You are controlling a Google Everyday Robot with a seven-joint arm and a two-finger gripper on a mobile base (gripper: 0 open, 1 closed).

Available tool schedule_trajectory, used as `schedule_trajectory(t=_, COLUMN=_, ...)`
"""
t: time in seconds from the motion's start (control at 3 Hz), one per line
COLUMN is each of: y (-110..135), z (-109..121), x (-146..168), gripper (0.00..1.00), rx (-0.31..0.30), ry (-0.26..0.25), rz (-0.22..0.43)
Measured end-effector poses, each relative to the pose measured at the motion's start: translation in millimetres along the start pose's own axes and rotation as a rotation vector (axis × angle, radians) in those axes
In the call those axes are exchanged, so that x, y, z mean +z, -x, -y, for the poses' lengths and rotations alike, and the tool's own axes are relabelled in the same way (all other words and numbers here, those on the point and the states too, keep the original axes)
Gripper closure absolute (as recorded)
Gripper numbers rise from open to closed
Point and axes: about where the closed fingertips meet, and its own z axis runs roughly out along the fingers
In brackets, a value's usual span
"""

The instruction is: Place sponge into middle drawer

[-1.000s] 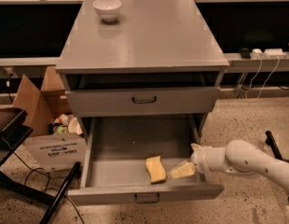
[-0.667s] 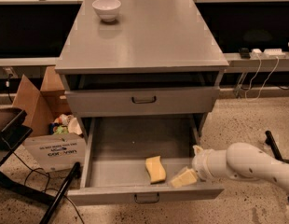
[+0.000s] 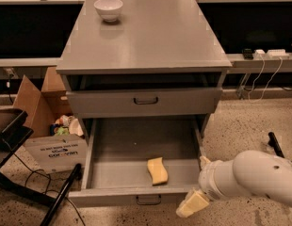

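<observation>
The yellow sponge (image 3: pixel 157 170) lies flat on the floor of the middle drawer (image 3: pixel 132 142), near its front and a little right of centre. The drawer is pulled wide open, and its dark loop handle (image 3: pixel 148 200) shows on the front panel. My gripper (image 3: pixel 198 182) is at the drawer's front right corner, outside the drawer and to the right of the sponge. Its cream fingers (image 3: pixel 193 204) stand apart and hold nothing. The white arm (image 3: pixel 259 175) reaches in from the lower right.
The upper drawer (image 3: pixel 146 101) is shut. A white bowl (image 3: pixel 108 8) stands at the cabinet top's back left. An open cardboard box (image 3: pixel 49 131) with clutter and a black frame (image 3: pixel 16 140) stand on the floor to the left. Cables (image 3: pixel 266 74) hang at the right.
My gripper has pulled back out of the drawer, moving toward its front right corner and away from the sponge. The sponge has stayed where it lies.
</observation>
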Motion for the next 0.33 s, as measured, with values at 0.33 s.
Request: schedule_trajectory(t=0.33, y=25.9, z=-7.2, x=-57.6, gripper=0.00, rx=-0.123, ry=-0.067, rz=-0.086)
